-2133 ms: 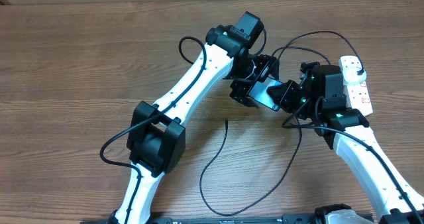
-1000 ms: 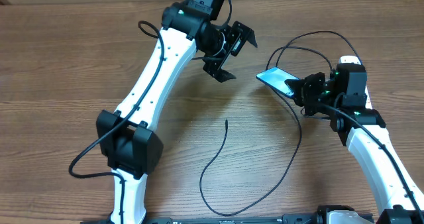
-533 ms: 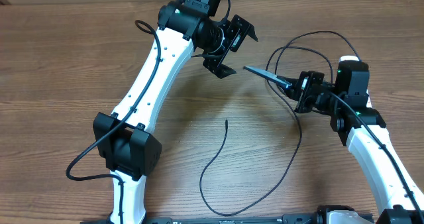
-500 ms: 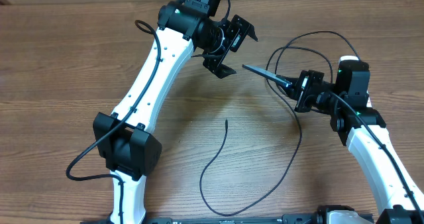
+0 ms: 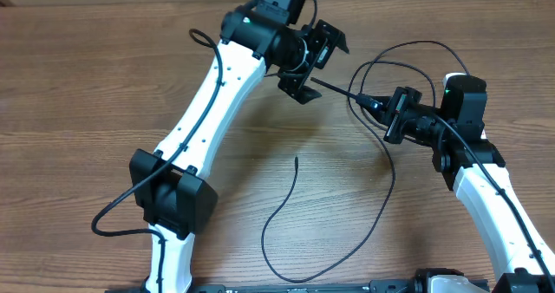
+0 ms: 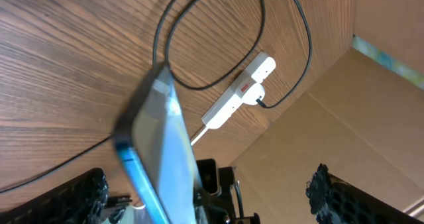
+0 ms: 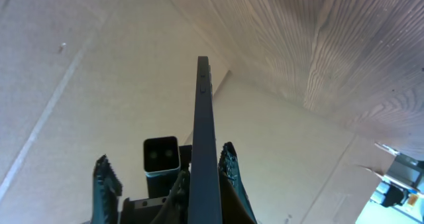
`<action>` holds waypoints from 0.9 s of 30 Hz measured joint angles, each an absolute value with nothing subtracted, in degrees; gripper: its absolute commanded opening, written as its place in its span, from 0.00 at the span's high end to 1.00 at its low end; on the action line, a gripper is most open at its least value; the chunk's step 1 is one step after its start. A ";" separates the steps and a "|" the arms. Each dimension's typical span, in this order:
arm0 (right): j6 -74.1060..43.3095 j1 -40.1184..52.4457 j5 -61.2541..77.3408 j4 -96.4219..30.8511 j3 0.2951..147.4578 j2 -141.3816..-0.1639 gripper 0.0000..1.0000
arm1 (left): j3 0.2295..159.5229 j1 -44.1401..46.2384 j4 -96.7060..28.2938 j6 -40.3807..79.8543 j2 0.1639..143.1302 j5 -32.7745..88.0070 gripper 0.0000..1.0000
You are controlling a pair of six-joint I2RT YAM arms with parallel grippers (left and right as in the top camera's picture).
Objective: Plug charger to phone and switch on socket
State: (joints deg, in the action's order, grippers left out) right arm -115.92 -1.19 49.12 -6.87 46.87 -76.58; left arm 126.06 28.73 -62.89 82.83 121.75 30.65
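Note:
My right gripper (image 5: 392, 115) is shut on the phone (image 5: 347, 94) and holds it in the air, turned edge-on, so it shows as a thin dark line. In the right wrist view the phone (image 7: 203, 118) stands on edge between the fingers (image 7: 204, 184). My left gripper (image 5: 314, 61) is open, just up-left of the phone's free end. In the left wrist view the blue-screened phone (image 6: 159, 144) sits between the spread jaws (image 6: 205, 177). The charger cable (image 5: 286, 208) lies on the table, its tip (image 5: 297, 159) free. The socket (image 5: 453, 79) is mostly hidden behind my right arm; it also shows in the left wrist view (image 6: 238, 95).
The cable loops wide over the wooden table (image 5: 87, 111), down to the front edge and back up past my right arm to the socket. A cardboard wall (image 6: 371, 118) stands behind the socket.
My left gripper swung away left from the phone, then came back right toward it. My right gripper lifted the phone and turned it from flat to edge-on.

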 measured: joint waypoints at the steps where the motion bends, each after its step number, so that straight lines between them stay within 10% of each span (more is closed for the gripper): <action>1: -115.92 -1.19 49.19 -6.81 46.87 -76.58 0.96 | 126.06 29.04 -62.89 82.85 121.75 30.26 0.00; 27: -115.90 -1.19 51.42 1.26 46.87 -76.58 0.96 | 126.06 33.61 -65.52 89.06 121.75 26.06 0.00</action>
